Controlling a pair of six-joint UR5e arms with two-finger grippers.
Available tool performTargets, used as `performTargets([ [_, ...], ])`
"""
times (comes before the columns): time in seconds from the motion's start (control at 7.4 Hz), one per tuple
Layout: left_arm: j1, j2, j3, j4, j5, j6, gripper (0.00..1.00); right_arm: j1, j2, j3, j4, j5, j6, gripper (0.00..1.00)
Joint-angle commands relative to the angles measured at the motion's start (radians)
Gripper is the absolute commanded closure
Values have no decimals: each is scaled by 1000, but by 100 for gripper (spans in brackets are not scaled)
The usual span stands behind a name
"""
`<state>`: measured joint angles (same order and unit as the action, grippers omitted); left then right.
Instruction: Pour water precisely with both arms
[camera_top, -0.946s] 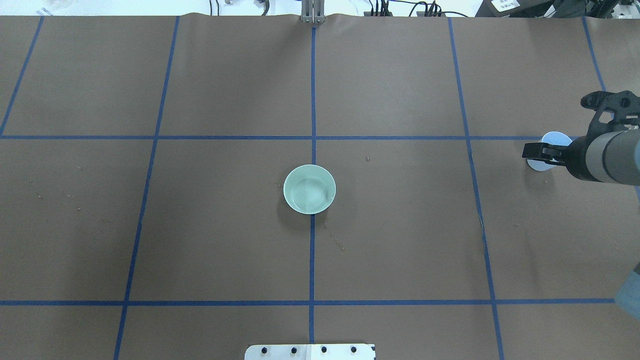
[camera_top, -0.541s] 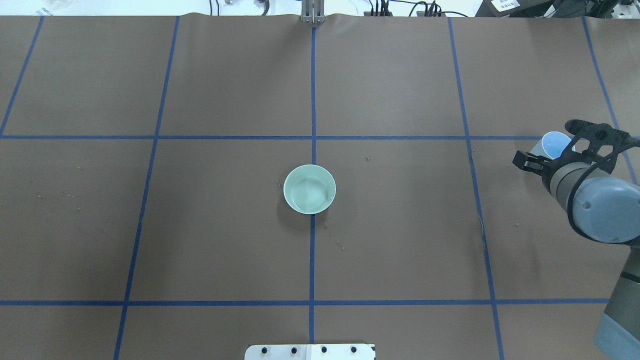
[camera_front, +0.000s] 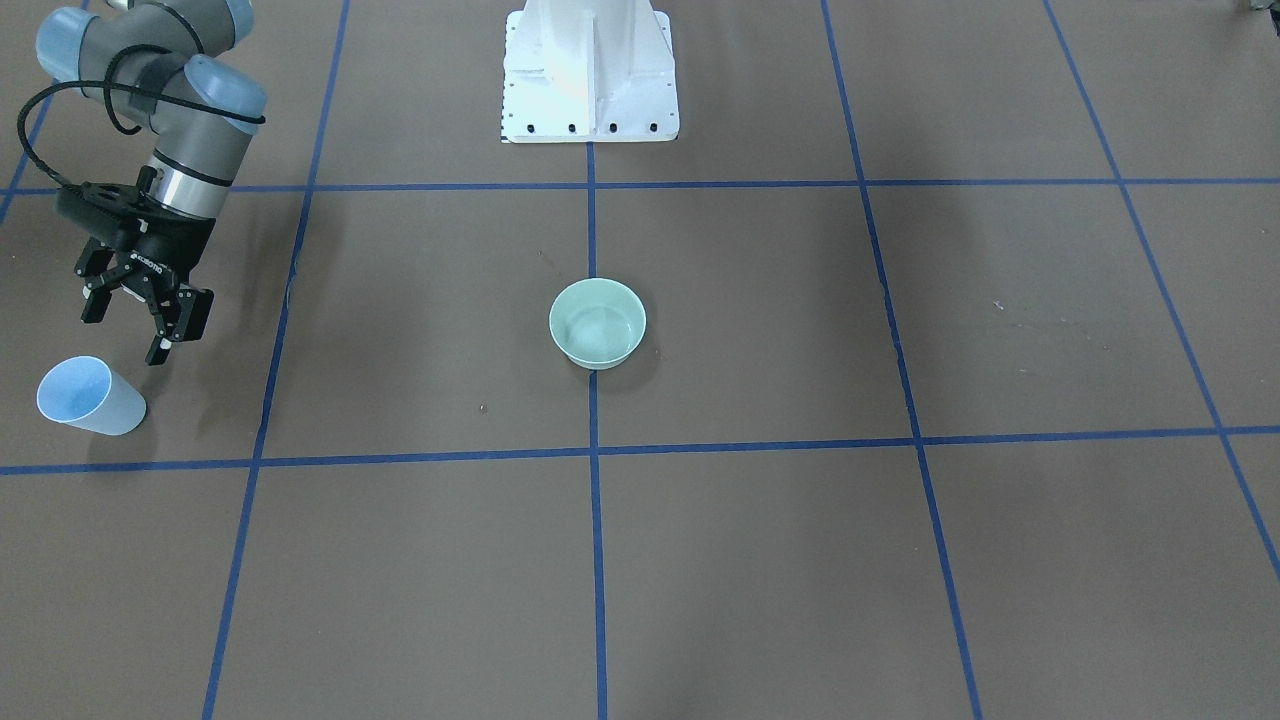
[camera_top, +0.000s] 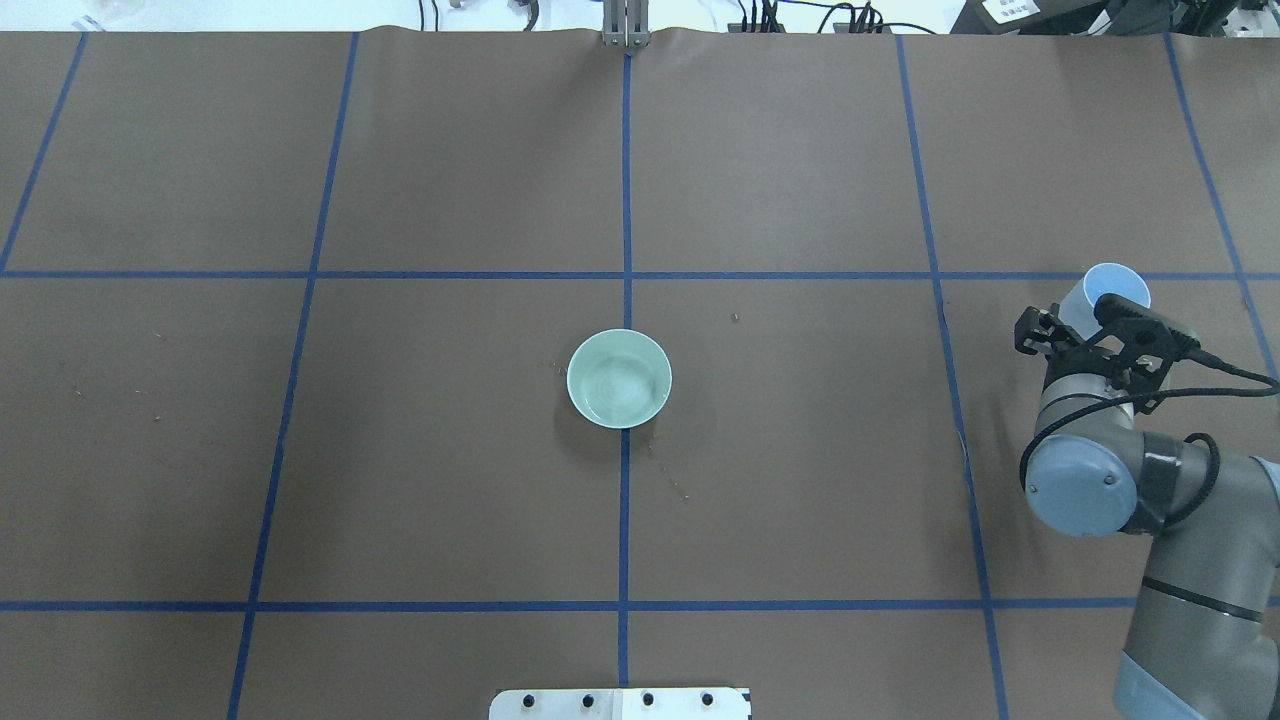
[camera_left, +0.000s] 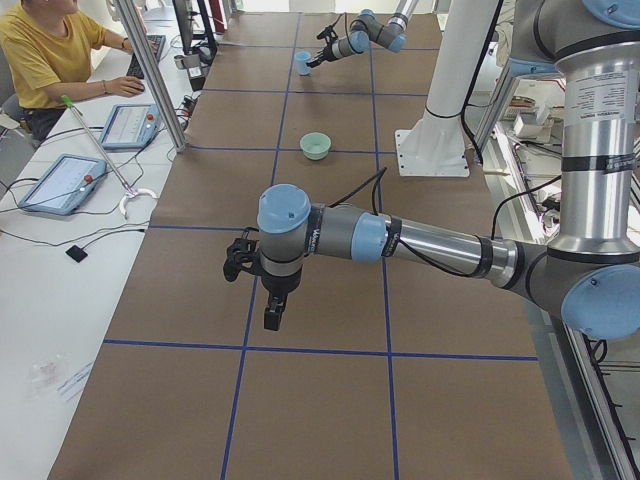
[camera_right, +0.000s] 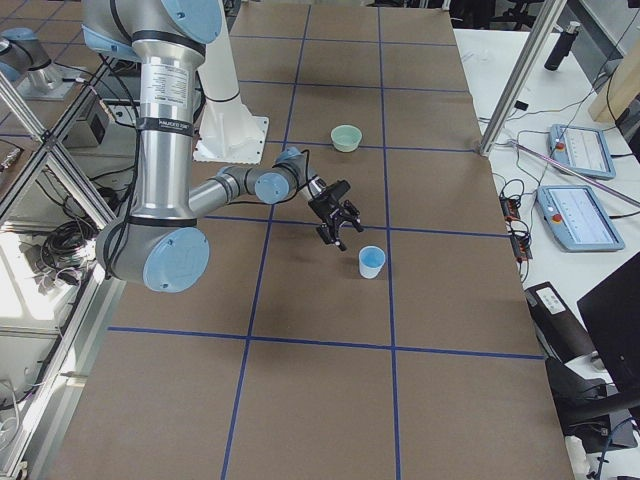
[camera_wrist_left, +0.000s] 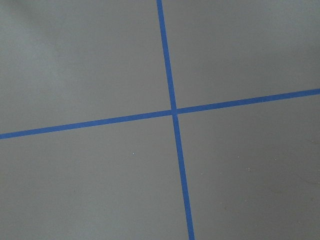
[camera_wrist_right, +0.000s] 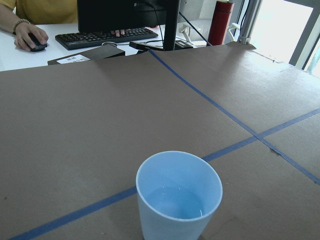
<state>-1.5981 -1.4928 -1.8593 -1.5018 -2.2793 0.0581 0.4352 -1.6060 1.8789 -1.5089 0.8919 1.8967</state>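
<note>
Hovering with jaws spread wide and empty, the right gripper (camera_front: 123, 335) has the blue cup (camera_front: 90, 397) of water (camera_wrist_right: 175, 204) standing just beyond it on the counter (camera_front: 760, 310); whether the left gripper (camera_left: 270, 315) is open cannot be told.

Two arms: right arm (camera_top: 1180, 500), left arm (camera_left: 430, 240). Two grippers: right gripper (camera_front: 122, 335), left gripper (camera_left: 250, 298). One table (camera_top: 450, 480). One cup (camera_front: 115, 412), one bowl (camera_front: 590, 360); water (camera_wrist_right: 177, 202) lies in the cup only. One pedestal (camera_front: 590, 70). One person (camera_left: 45, 55). Two tablets (camera_left: 60, 182). One keyboard (camera_wrist_right: 105, 36), one monitor (camera_wrist_right: 125, 12), one mouse (camera_wrist_right: 40, 48), one red bottle (camera_wrist_right: 220, 22).
</note>
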Motion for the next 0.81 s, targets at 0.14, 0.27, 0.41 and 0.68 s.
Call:
performTargets([
  [0.14, -3, 13, -4, 0, 0, 0, 0, -9, 70, -107, -57, -71, 74, 1],
  [0.27, -3, 13, -4, 0, 0, -1, 0, -7, 67, -139, -57, -86, 78, 1],
  [0.41, -3, 13, -4, 0, 0, 0, 0, -7, 64, -170, -57, -93, 78, 1],
  [0.68, -3, 13, -4, 0, 0, -1, 0, -7, 69, -188, -57, -94, 90, 0],
])
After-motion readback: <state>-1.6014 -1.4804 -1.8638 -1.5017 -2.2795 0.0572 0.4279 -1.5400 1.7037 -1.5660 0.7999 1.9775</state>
